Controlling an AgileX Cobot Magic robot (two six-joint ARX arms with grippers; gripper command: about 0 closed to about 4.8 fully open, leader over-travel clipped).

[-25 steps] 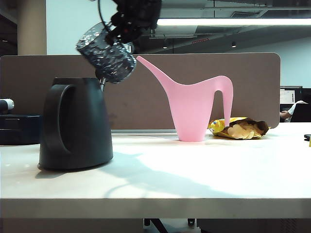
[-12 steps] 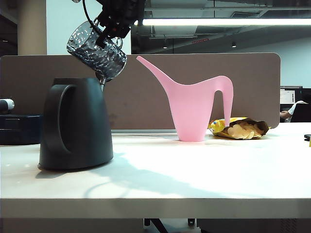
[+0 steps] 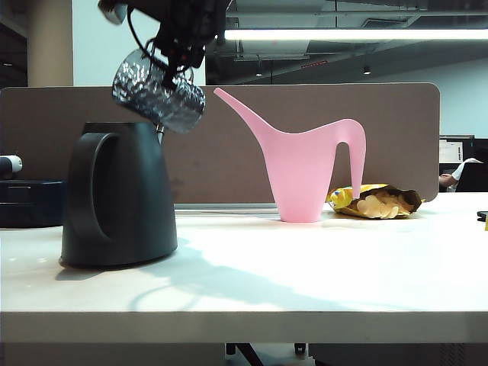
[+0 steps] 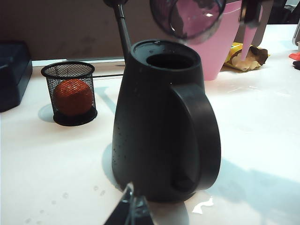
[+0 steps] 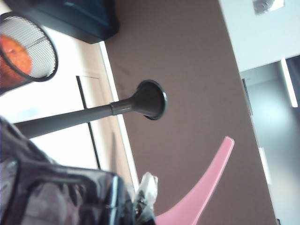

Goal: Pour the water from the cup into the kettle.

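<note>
Right pincer [image 3: 169, 55] clenched on cup [image 3: 158, 91]; cup tilted, mouth upper-left, above kettle [image 3: 118, 194]. Left pincer [image 4: 129, 206]: shut, empty.

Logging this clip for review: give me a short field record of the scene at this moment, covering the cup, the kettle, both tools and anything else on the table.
cup: dark dimpled cup, tilted, held in the air above the kettle's top
kettle: dark grey kettle, upright on the table, top opening uncovered
right tool: right tool, shut on the cup
left tool: left tool, low near the kettle's base, holding nothing; shut
other items: pink watering can, snack bag, mesh cup with an orange ball
</note>
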